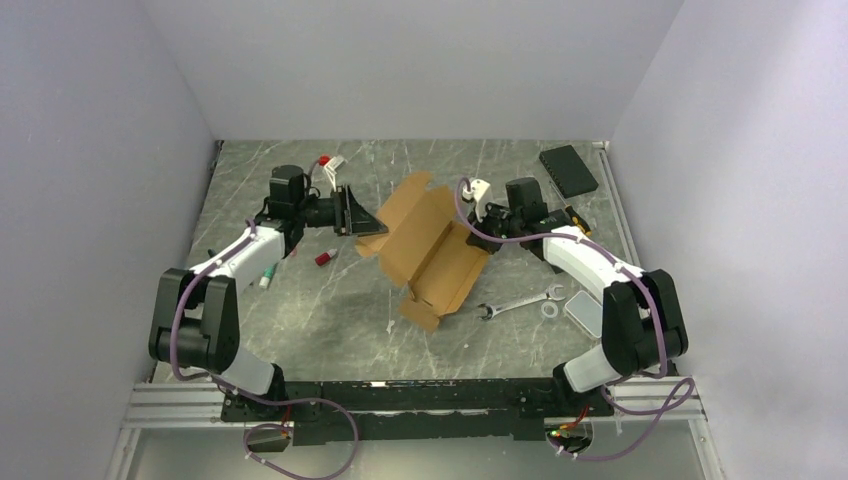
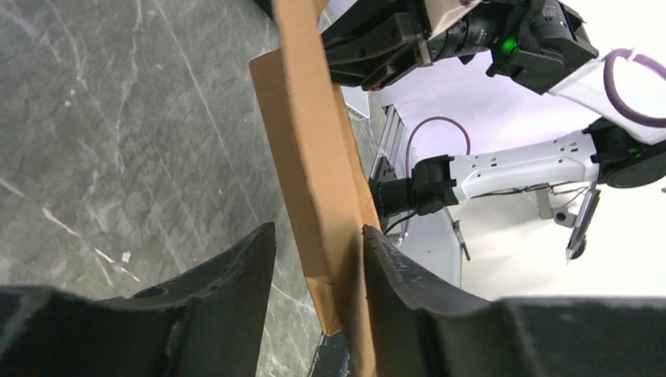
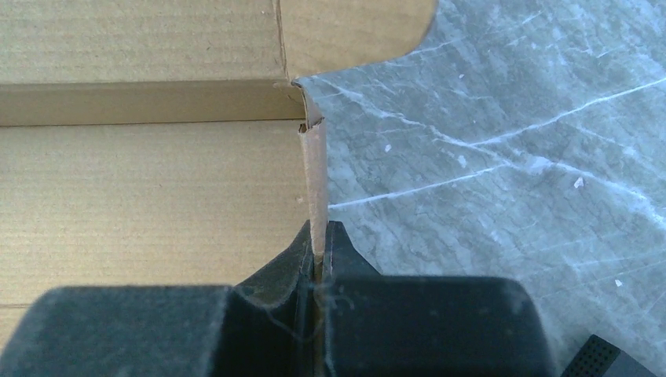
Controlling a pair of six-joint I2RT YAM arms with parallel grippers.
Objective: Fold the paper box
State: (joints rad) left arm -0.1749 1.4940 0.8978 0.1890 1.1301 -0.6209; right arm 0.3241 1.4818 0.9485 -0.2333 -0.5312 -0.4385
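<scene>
at the right gripper (image 3: 318, 236): clenched tight on the thin edge of an upright flap of the paper box (image 3: 149, 181), fingers (image 3: 271, 271) pressed to both faces of the card. at the left gripper (image 2: 318, 236): released, jaws apart and straddling another raised flap of the same box, one finger (image 2: 408, 283) touching the card, the other standing off it with a gap. between the two arms, on the middle of the grey marbled table (image 1: 300, 310): opened out as a brown die-cut sheet, mostly flat, side panels partly lifted. out by the right arm: a silver wrench (image 1: 520, 303) near the box's near end, a clear plastic case (image 1: 585, 312) just beside that, a black flat pad (image 1: 568, 170) toward the far right corner. by the left arm: a small red item (image 1: 323, 258) on the table, close to the box but apart from it.
</scene>
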